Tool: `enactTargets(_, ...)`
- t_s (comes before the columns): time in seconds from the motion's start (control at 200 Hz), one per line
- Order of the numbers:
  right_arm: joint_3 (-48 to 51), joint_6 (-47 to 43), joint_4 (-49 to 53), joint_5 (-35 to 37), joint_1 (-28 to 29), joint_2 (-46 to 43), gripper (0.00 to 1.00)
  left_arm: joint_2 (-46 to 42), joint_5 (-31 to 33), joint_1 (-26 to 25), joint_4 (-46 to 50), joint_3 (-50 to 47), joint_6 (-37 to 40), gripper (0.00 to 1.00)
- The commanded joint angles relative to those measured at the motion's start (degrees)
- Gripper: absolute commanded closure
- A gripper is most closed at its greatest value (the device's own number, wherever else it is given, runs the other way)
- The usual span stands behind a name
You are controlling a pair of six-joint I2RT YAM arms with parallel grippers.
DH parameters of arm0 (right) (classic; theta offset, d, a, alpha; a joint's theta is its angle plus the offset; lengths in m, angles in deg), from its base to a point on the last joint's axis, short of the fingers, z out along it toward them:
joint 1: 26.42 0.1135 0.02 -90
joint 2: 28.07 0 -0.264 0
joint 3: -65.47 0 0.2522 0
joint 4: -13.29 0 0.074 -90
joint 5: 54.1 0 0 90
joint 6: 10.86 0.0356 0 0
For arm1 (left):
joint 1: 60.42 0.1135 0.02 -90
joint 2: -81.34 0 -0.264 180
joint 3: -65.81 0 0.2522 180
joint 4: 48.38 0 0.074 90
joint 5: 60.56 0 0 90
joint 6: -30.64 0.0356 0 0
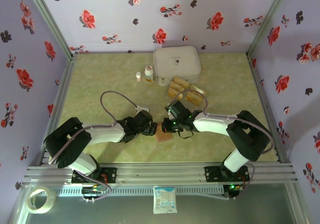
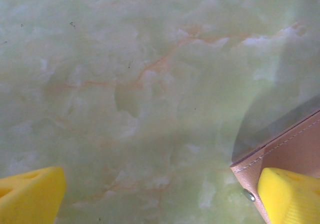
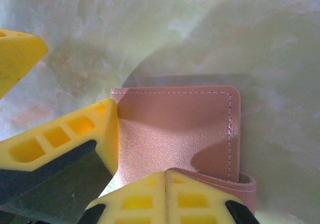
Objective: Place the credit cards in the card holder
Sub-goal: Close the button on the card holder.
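Status: right gripper (image 3: 165,179) is sitting at the right edge of the card holder (image 3: 175,129) with its pads closed together. The holder's top flap is curling up toward them, so I'm reading this as pinching that layer to peel the holder open. The actual contact is hiding under the pads, so that's a judgement.

Meanwhile the left gripper (image 2: 162,184) is standing wide open and carrying nothing. One finger (image 2: 290,194) is sitting over the holder's stitched corner. The other is hanging well apart from it, over bare bench (image 2: 125,84). It's probably bracing the holder's edge so it isn't sliding while the right side lifts. I cannot tell whether that finger is pressing or just hovering.

From above, the card holder (image 1: 163,135) is lying flat mid-bench, between the two grippers. The credit cards (image 1: 180,84) are sitting in a gold cluster well apart from it, further back, just in front of the white case (image 1: 176,64). Neither gripper is holding one, so I'm judging loading as not yet begun.

Hard to make out:
- The lining and pockets aren't showing, so I can't say whether the holder is opening.
- From above, both grippers are covering parts of the holder.
- The cards are blurring together, so no reliable count.
- The left wrist frame is cutting off all but a corner of the holder.
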Motion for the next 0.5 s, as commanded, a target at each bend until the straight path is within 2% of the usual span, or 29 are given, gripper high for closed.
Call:
enactTargets(0.0,2.3,1.2,0.6,0.1,0.1,0.2,1.00,1.8,0.6,-0.6,2.7,-0.3,1.0,0.00)
enactTargets(0.495,11.7,5.5,-6.7,1.0,0.3,-0.9,1.00,1.6,0.7,-0.6,2.9,-0.2,1.0,0.00)
